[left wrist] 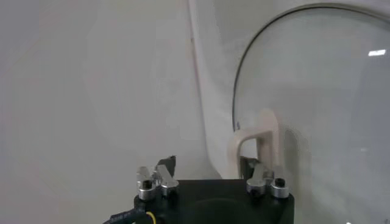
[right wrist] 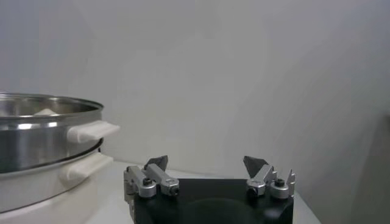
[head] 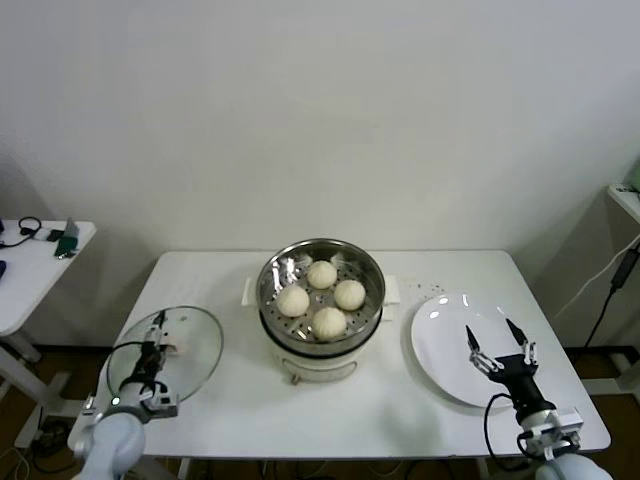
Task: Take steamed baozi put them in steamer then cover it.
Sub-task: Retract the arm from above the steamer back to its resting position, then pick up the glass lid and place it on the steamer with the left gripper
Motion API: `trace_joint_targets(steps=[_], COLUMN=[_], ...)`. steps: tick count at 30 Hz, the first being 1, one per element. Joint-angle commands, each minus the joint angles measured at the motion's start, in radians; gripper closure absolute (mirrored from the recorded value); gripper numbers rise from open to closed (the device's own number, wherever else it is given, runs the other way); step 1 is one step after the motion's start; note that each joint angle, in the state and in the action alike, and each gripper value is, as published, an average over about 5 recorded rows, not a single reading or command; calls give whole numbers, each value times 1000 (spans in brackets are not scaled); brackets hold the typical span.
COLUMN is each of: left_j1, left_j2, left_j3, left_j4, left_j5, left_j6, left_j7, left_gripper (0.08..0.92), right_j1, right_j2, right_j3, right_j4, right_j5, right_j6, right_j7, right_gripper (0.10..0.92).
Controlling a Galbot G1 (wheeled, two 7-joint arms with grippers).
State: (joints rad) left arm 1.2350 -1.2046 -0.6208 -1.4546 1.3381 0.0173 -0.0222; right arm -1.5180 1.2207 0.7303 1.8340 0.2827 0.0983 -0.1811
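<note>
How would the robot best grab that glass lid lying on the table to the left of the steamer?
Probably by the white arched handle at the middle of the glass lid, coming in nearly level from the side. The lid lies flat with the handle standing up, so fingers can close across it. The left gripper is already there, one finger beside the handle.

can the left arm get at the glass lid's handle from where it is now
Probably yes. The left end effector is open right at the glass lid, which lies on the table, and the left wrist view shows the white handle just ahead of one fingertip, slightly off centre, with nothing between.
</note>
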Motion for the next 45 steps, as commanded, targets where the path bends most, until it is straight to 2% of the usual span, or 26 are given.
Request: trace_joint_targets(steps=[1, 10, 17, 29, 36, 41, 45], left_j1=[-17, -16, 4, 109, 174, 206, 176], left_j2=[-2, 0, 10, 53, 91, 157, 226], left_j3=[2, 2, 2, -9, -13, 1, 67], left_j4=[35, 24, -43, -302, -467, -580, -632], left_j5=[-14, -41, -86, -179, -177, -161, -222], left_j6=[-9, -15, -6, 74, 215, 331, 429], left_j7=[-8, -2, 1, -11, -29, -20, -26], left_gripper=[389, 649, 828, 844, 844, 844, 844], right_j1=[2, 25, 33, 58, 73, 104, 141], right_j2=[6, 9, 3, -18, -33, -73, -106], right_j3=[4, -4, -4, -5, -9, -39, -70], right_j4=[-6, -25, -40, -69, -91, -116, -142], right_j5=[-20, -36, -44, -45, -53, -58, -55], right_j6=[3, 5, 8, 11, 13, 15, 10], right_j7=[-3, -4, -4, -3, -1, 8, 11], right_gripper=[203, 203, 203, 203, 203, 203, 203])
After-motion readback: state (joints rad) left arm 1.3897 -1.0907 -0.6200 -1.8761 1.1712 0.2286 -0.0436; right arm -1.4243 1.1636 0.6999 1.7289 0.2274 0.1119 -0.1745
